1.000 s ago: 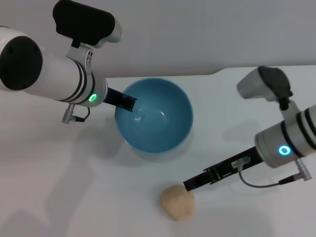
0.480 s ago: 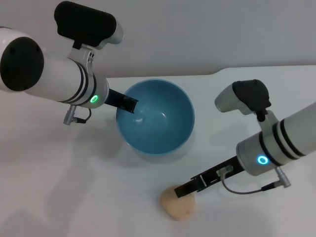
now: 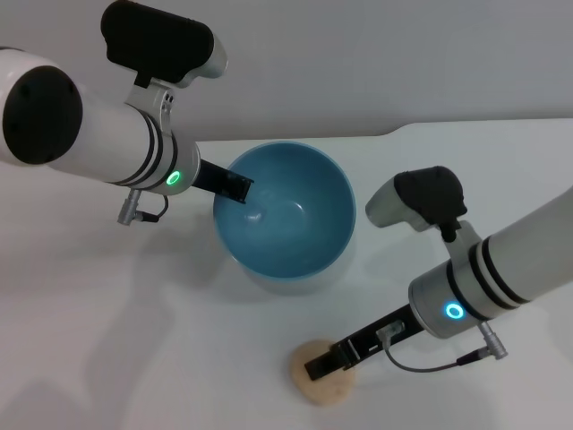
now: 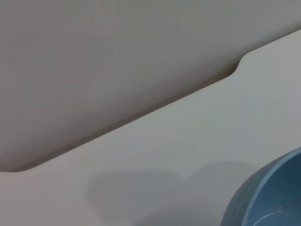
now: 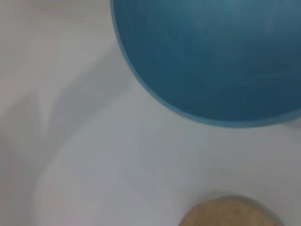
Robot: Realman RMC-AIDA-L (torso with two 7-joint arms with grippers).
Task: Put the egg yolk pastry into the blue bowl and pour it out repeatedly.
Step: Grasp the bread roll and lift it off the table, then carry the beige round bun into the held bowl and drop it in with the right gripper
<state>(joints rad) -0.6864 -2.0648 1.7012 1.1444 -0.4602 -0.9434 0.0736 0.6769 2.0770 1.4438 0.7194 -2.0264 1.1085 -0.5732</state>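
Observation:
The blue bowl stands on the white table, and its rim shows in the left wrist view. My left gripper is shut on the bowl's left rim, one finger inside it. The bowl holds nothing. The egg yolk pastry, a pale tan ball, lies on the table in front of the bowl. My right gripper lies right over the pastry's top. The right wrist view shows the bowl and the edge of the pastry.
The white table has its back edge with a notch behind the bowl. Shadows of the arms fall on the table at the left.
My right arm has moved left and down, bringing its gripper from beside the pastry to over its top. The bowl has shifted slightly to the right with the left gripper.

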